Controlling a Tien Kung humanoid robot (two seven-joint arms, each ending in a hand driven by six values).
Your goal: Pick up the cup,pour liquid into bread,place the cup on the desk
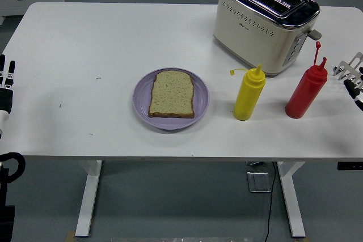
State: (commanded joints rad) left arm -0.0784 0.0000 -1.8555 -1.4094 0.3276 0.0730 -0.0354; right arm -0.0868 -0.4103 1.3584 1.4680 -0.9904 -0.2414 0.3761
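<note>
Nothing of the task looks begun. The slice of speckled brown bread [172,94] lies dry on the round lilac plate [142,97], mid-desk. No cup shows; the yellow plastic squeeze bottle [249,94] and red plastic squeeze bottle [306,92] stand untouched right of it. The right hand [350,76] hovers just beside the red one, fingers spread, empty. The left hand [7,83] hovers at the white desk's [102,38] left edge, fingers straight, empty.
</note>
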